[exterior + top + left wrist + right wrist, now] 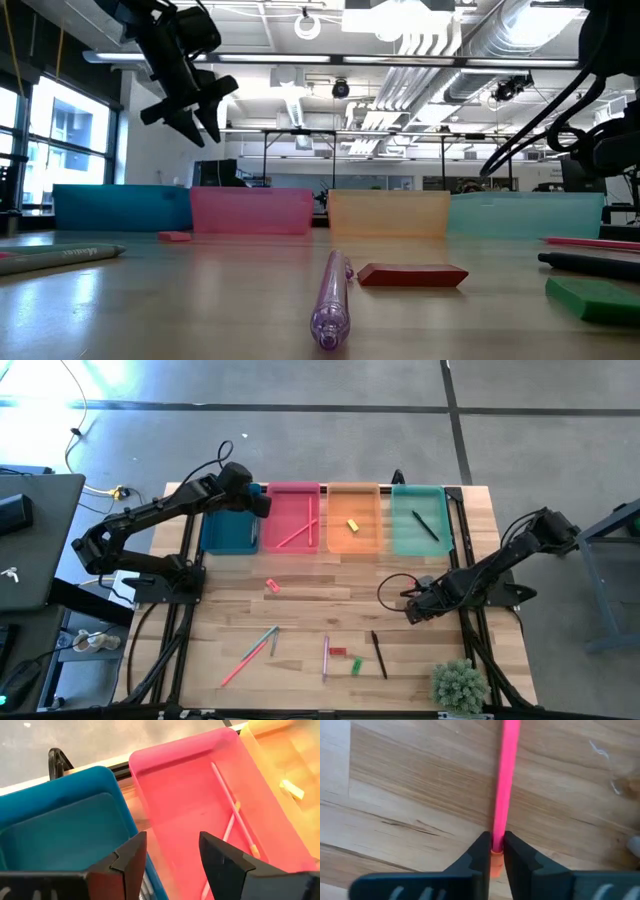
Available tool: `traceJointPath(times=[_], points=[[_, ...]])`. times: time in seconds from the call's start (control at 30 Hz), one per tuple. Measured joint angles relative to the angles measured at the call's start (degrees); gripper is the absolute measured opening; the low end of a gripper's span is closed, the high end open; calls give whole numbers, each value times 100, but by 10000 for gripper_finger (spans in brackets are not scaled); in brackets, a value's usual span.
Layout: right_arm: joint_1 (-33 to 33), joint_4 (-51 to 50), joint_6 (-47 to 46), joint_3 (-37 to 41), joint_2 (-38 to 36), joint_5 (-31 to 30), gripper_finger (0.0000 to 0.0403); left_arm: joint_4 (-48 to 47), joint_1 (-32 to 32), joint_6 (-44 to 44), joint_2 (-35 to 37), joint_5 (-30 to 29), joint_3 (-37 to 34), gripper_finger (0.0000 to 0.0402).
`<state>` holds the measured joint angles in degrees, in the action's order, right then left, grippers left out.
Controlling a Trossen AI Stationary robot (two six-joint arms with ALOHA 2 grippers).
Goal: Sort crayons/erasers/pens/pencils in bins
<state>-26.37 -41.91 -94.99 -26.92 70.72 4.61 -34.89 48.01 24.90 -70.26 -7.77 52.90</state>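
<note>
Pink pencil [504,780] lies flat on the wooden table [405,795], running straight out from the right gripper [494,851]. Its far end is cut off by the wrist picture's edge; its near end, with an orange tip, sits between the fingertips. From above the pencil cannot be made out under the arm, only the gripper [412,607] low over the boards, on the near side of the mint-green bin [418,520]. Jaws nearly closed, both fingers pressed on the pencil's sides; it is not lifted off the wood.

Left gripper [170,855] hangs with fingers spread and nothing between them, above the wall shared by the teal-blue bin [60,820] and the pink-red bin [190,810]. Two pink pencils [232,817] lie crossed in the pink-red bin ahead of it. A yellow eraser [291,790] in the orange bin [280,750] beyond looks blurred.
</note>
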Motion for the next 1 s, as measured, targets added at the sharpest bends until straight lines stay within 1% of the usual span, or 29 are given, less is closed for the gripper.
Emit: traceJointPath(times=[0.07,0.13,0.27,0.4,0.6,0.67,0.8,0.93,1.0], points=[[0,2,52,0,0,-1,15,0,0,-6,0,6,0,168],[0,7,95,0,0,-1,6,-1,0,-7,0,66,0,168],[2,29,162,-21,0,-1,11,0,0,-8,0,287,0,168],[9,109,527,-146,24,-5,7,0,-2,-7,0,378,0,168],[11,1045,802,-236,30,-146,4,2,-2,-172,0,417,0,168],[11,1439,834,-244,30,-301,4,2,-2,-278,0,417,0,168],[11,1838,907,-247,26,-539,4,2,-2,-362,0,428,0,168],[71,2459,1273,-247,25,-611,4,2,-2,-470,0,442,0,168],[176,2864,1536,-247,24,-613,4,2,-2,-523,0,538,0,168]])
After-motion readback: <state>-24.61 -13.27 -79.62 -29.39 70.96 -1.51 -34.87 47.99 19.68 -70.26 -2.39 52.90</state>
